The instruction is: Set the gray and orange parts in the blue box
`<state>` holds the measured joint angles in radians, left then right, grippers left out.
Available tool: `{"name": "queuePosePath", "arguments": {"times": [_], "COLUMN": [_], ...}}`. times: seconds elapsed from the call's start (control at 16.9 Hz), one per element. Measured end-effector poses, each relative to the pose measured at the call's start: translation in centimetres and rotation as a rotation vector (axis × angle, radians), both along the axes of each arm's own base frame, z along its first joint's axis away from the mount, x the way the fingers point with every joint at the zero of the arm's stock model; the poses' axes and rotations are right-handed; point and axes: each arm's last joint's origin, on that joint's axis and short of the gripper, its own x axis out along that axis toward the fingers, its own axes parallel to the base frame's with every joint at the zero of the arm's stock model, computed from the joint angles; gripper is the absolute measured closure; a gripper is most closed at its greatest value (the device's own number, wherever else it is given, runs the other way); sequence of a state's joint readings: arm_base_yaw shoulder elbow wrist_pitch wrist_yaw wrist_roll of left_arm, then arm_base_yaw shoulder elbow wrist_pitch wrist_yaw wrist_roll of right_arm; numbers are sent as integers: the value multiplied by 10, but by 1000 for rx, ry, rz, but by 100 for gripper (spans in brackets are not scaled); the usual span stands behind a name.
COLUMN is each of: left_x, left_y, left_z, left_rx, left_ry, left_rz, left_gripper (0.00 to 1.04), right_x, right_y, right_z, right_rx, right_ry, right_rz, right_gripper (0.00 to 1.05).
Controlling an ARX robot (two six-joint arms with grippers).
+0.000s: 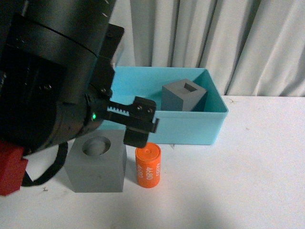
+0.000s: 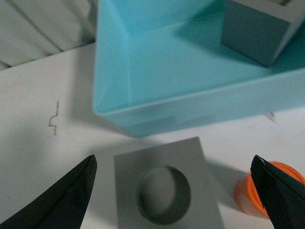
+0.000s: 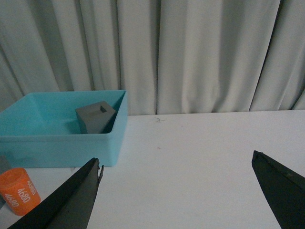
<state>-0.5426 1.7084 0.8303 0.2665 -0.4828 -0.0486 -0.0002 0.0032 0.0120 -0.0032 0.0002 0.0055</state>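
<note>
Left wrist view: the left gripper (image 2: 174,160) hangs with its fingers spread wide. The gray cube with a round hole (image 2: 164,191) sits on the white table (image 2: 38,157) between the two fingers, clear of both. The orange cylinder (image 2: 245,198) stands at one fingertip; contact cannot be told. The blue box (image 2: 190,112) lies just beyond the fingertips and holds the gray cube with a square hole (image 2: 257,33). The right gripper (image 3: 176,158), likewise spread and empty, hovers well apart from the box.
</note>
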Motion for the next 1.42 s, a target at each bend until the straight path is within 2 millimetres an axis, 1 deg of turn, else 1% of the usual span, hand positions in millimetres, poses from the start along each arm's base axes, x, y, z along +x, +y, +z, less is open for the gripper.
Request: {"name": "queuePosePath", "arguments": {"times": [0.12, 0.24, 0.41, 0.65, 0.77, 1.07, 1.24, 1.42], "left_x": [10, 7, 6, 10, 14, 17, 20, 22], "left_y": [15, 17, 16, 23, 28, 33, 33, 33], "left_z": [-4, -14, -23, -33, -42, -46, -51, -52], "left_rx": [25, 38, 46, 58, 69, 69, 69, 66], "left_ry": [5, 37, 66, 100, 128, 143, 165, 175], "left_rz": [37, 26, 17, 35, 49, 60, 57, 55], "left_gripper": [7, 7, 7, 7, 7, 7, 7, 7], "right_x": [0, 0, 0, 0, 0, 0, 0, 0], "right_y": [0, 0, 0, 0, 0, 0, 0, 0], "right_z": [0, 0, 0, 0, 0, 0, 0, 0], "right_rx": [0, 0, 0, 0, 0, 0, 0, 0], "right_ry": [0, 0, 0, 0, 1, 0, 0, 0], "right_rz": [0, 0, 0, 0, 0, 0, 0, 0], "right_gripper": [6, 6, 6, 6, 6, 6, 6, 6]}}
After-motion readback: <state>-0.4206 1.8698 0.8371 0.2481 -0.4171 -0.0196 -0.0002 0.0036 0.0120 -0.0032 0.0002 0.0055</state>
